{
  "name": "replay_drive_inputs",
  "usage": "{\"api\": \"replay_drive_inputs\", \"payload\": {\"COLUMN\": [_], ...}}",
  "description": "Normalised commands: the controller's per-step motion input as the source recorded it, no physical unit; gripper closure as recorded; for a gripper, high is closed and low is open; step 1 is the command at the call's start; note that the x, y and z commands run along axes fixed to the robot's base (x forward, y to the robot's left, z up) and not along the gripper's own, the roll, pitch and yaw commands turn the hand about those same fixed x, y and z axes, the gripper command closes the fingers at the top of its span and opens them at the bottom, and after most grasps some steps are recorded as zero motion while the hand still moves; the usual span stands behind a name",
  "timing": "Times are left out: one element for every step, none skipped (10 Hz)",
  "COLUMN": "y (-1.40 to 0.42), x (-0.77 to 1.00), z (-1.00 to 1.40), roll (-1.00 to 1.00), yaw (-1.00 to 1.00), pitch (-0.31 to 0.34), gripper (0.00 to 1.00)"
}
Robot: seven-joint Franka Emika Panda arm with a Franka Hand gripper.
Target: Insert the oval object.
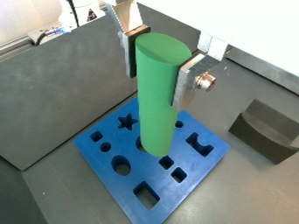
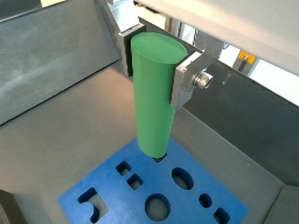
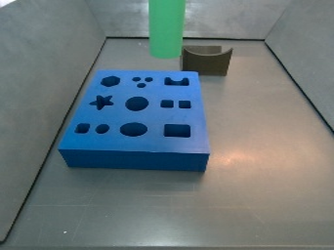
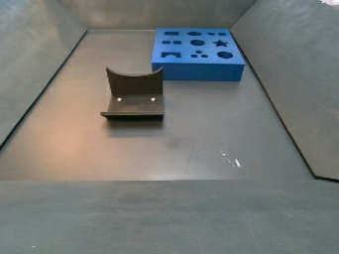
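Note:
My gripper (image 1: 156,70) is shut on the oval object (image 1: 156,105), a tall bright green peg held upright by its upper end between the silver fingers (image 1: 187,83). Both wrist views show this grip; the gripper (image 2: 156,68) and peg (image 2: 153,105) also show here. The peg's lower end hangs over the blue block (image 1: 128,171), which has several shaped holes, near its far edge (image 2: 187,197). In a side view the peg (image 3: 167,27) hangs in the air beyond the block (image 3: 137,122), and the gripper is out of view. The peg is out of view where the block (image 4: 199,52) shows at the back.
A dark grey curved block (image 3: 206,59) stands on the floor beyond the blue block; it also shows in a side view (image 4: 134,96) and a wrist view (image 1: 268,129). Grey walls (image 3: 53,68) enclose the floor.

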Motion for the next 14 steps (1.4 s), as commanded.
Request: {"api": "replay_drive_inputs", "payload": {"y": [-0.32, -0.40, -0.39, -0.42, -0.27, -0.12, -0.12, -0.07, -0.05, 0.00, 0.00, 0.00, 0.00, 0.00], "x": [-0.29, -0.37, -0.44, -0.33, -0.28, -0.28, -0.26, -0.22, -0.18, -0.06, 0.00, 0.00, 0.00, 0.00], "z": [-0.18, -0.41, -0.55, -0.64, -0.55, -0.44, -0.46, -0.48, -0.49, -0.51, -0.45, -0.32, -0.27, -0.25], "roll": [0.00, 0.00, 0.00, 0.00, 0.05, 0.12, 0.12, 0.10, 0.10, 0.10, 0.07, 0.07, 0.07, 0.05], "yaw": [-0.29, -0.29, -0.29, -0.29, -0.27, -0.35, -0.33, -0.18, -0.12, -0.09, -0.11, -0.12, -0.13, -0.13], "pitch": [-0.021, -0.066, -0.101, -0.083, -0.051, -0.106, -0.194, -0.261, -0.211, -0.129, -0.014, 0.000, 0.000, 0.000], "gripper": [1.00, 1.00, 1.00, 1.00, 1.00, 1.00, 1.00, 1.00, 1.00, 1.00, 1.00, 1.00, 1.00, 1.00]}}
